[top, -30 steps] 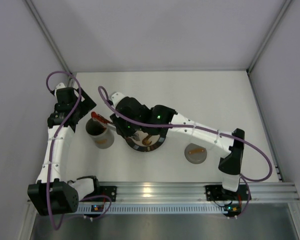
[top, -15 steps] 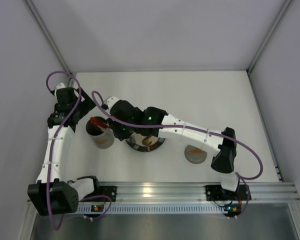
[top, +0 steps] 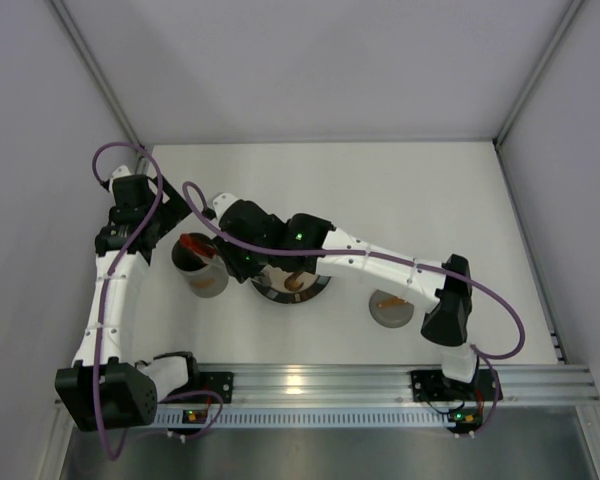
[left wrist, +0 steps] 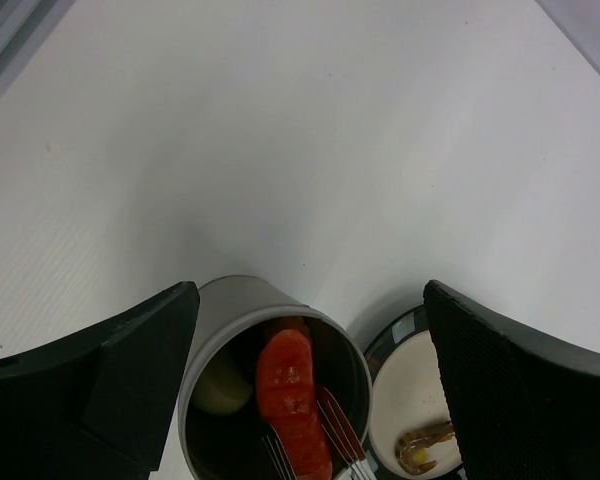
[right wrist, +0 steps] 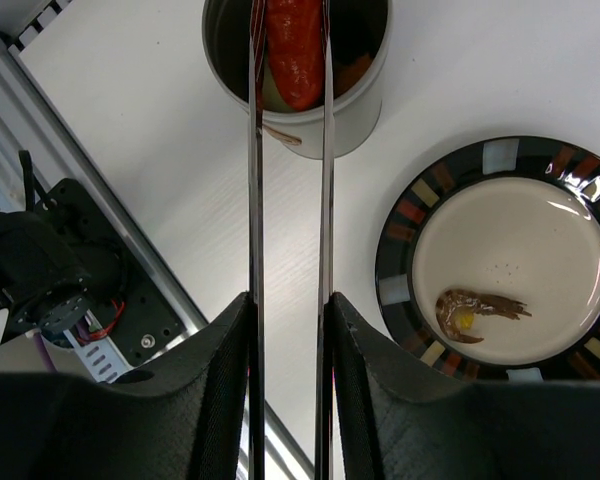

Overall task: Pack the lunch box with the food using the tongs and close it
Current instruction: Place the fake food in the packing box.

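Inside the lunch box [right wrist: 358, 122]: tongs [right wrist: 256, 200] are flanking a red sausage [right wrist: 295, 50]

Right end effector [right wrist: 289, 308] is clamping the tongs above the lunch box. Left end effector [left wrist: 308, 290] is hanging wide open beside the lunch box, gripping nothing.

No legible text, label, brand or number on the lunch box [right wrist: 358, 115], tongs [right wrist: 325, 200] or plate [right wrist: 395, 272]
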Action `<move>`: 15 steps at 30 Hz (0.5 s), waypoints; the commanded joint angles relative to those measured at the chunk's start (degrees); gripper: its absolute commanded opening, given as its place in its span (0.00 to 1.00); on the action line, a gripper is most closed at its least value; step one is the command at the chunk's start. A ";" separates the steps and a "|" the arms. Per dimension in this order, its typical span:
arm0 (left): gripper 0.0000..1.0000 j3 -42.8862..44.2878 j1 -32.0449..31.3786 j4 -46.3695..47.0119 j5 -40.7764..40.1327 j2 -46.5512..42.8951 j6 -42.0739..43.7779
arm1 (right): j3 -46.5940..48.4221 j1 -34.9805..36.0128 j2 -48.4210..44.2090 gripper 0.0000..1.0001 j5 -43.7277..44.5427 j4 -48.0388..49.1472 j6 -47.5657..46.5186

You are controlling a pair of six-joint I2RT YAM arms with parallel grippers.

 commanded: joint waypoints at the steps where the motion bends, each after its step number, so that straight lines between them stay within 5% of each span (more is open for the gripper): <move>1: 0.99 0.55 0.31 2.99 -0.16 -1.29 0.43 | 3.48 1.19 -0.87 0.34 0.16 2.73 -0.43; 15: 0.99 0.55 0.39 3.07 -0.33 -1.38 0.34 | 3.04 1.19 -3.76 0.40 2.26 1.68 -0.87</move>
